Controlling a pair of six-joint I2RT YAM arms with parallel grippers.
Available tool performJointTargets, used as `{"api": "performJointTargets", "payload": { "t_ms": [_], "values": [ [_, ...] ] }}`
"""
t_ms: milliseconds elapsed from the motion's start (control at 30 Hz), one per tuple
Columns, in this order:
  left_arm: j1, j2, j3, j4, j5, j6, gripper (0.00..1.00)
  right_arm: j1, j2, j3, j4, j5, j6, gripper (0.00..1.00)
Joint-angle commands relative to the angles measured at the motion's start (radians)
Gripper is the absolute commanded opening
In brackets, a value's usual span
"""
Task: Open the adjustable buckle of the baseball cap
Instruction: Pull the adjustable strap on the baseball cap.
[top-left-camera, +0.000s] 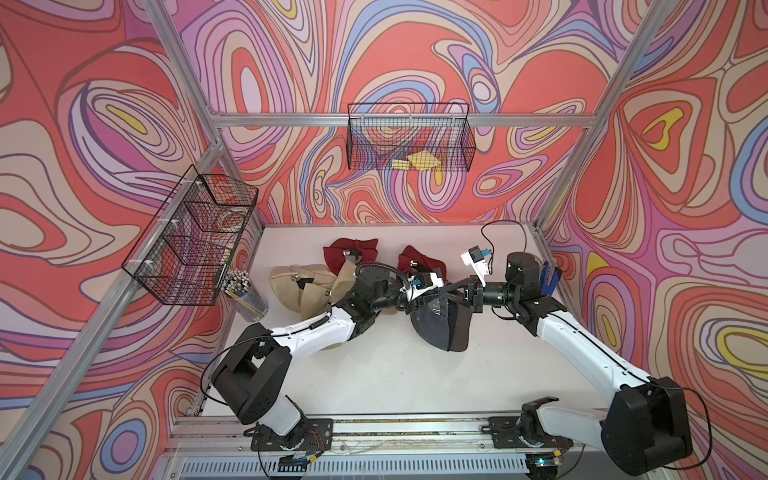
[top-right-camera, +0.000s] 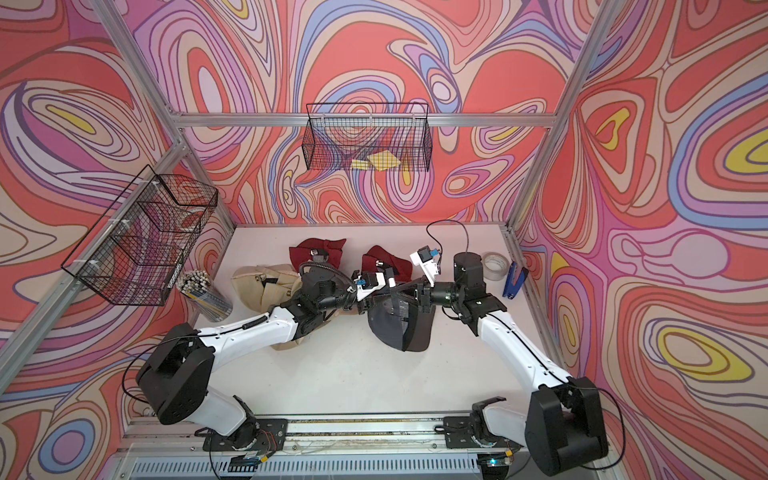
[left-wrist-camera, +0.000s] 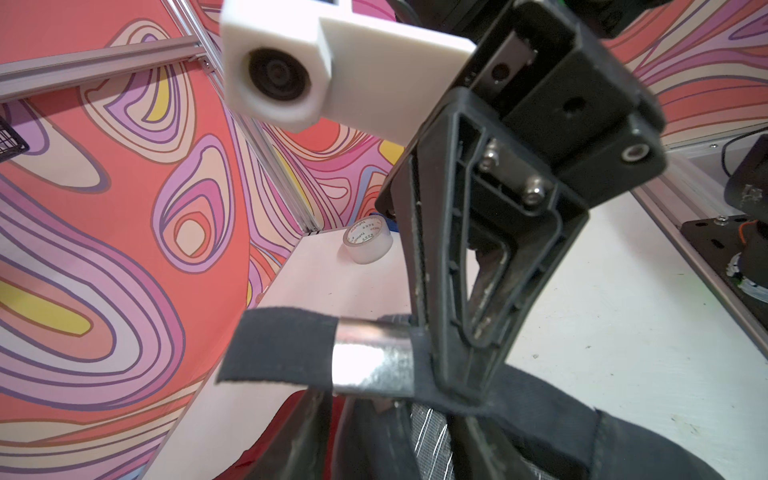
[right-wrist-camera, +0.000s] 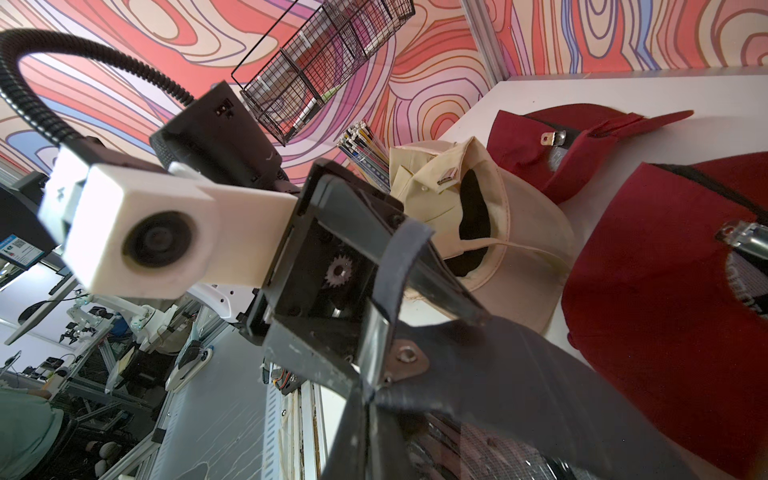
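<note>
Clamping unit: right gripper (left-wrist-camera: 457, 386), jaws closed on the strap (left-wrist-camera: 282, 349), tips just beside the buckle (left-wrist-camera: 370, 365).

Left gripper (right-wrist-camera: 422, 355): jaws part-way apart, the buckle's metal between them, the strap's loose end draped over one finger. Whether they pinch the metal cannot be told.

Cap (top-left-camera: 440, 328): dark grey, mid-table (top-left-camera: 395, 374), slung from the strap between the two grippers and spreading toward the near side. Whether it rests on the table cannot be told.

Governing relation: the strap's long axis runs front to back, across the line between the grippers. The buckle sits just to the far side of the right gripper's hold and at the left gripper's tips, so the left arm is the nearer. Judged: the left works the buckle loose while the right anchors the strap.

Surroundings: red caps (top-left-camera: 351, 251) on the far side; beige caps (top-left-camera: 291, 286) left; tape (left-wrist-camera: 368, 245) and stapler (top-right-camera: 514, 282) far right; pencil pot (top-left-camera: 245, 295) far left.
</note>
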Motion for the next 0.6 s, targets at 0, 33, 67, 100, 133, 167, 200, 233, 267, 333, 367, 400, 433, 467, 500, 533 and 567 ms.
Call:
{"api": "performJointTargets", "payload": {
  "t_ms": [0,33,67,100,133,167,200,233,267,333,367,400,433,467,500,533,567],
  "values": [
    [-0.001,-0.014,0.004,0.120,0.022,-0.017,0.33,0.007,0.019,0.013,0.009,-0.030,0.012,0.00],
    [-0.001,-0.015,0.005,0.115,0.029,-0.013,0.31,0.007,0.024,0.014,0.009,-0.033,0.012,0.00],
    [-0.001,-0.014,0.005,0.116,0.032,-0.013,0.31,0.007,0.027,0.013,0.010,-0.034,0.011,0.00],
    [-0.001,-0.014,0.003,0.121,0.031,-0.015,0.31,0.006,0.030,0.012,0.009,-0.035,0.011,0.00],
    [-0.001,-0.014,0.001,0.125,0.029,-0.015,0.30,0.007,0.033,0.011,0.008,-0.036,0.011,0.00],
    [-0.001,-0.015,-0.002,0.127,0.025,-0.016,0.30,0.007,0.036,0.012,0.008,-0.038,0.009,0.00],
    [-0.002,-0.017,-0.003,0.127,0.019,-0.014,0.29,0.006,0.038,0.010,0.008,-0.041,0.007,0.00],
    [-0.001,-0.019,-0.005,0.127,0.011,-0.013,0.28,0.006,0.041,0.009,0.005,-0.043,0.005,0.00],
    [-0.001,-0.020,-0.005,0.127,0.003,-0.012,0.27,0.006,0.043,0.010,0.000,-0.045,0.000,0.00],
    [-0.002,-0.022,-0.006,0.122,-0.008,-0.009,0.27,0.006,0.042,0.007,-0.009,-0.048,-0.007,0.00],
    [-0.001,-0.022,-0.004,0.115,-0.010,-0.005,0.26,0.006,0.041,0.005,-0.012,-0.049,-0.010,0.00],
    [-0.001,-0.023,-0.002,0.109,-0.012,-0.003,0.24,0.007,0.041,0.006,-0.012,-0.049,-0.011,0.00],
    [-0.001,-0.022,0.000,0.107,-0.017,-0.003,0.21,0.006,0.037,0.004,-0.013,-0.049,-0.012,0.00],
    [-0.001,-0.022,0.000,0.107,-0.022,-0.003,0.18,0.006,0.035,0.004,-0.014,-0.049,-0.013,0.00],
    [-0.001,-0.023,0.000,0.107,-0.029,-0.004,0.15,0.007,0.033,0.004,-0.017,-0.048,-0.014,0.00],
    [-0.002,-0.024,0.000,0.108,-0.036,-0.004,0.13,0.007,0.029,0.005,-0.021,-0.045,-0.017,0.00],
    [-0.001,-0.024,-0.002,0.107,-0.045,-0.004,0.11,0.007,0.026,0.005,-0.024,-0.044,-0.019,0.00]
  ]
}}
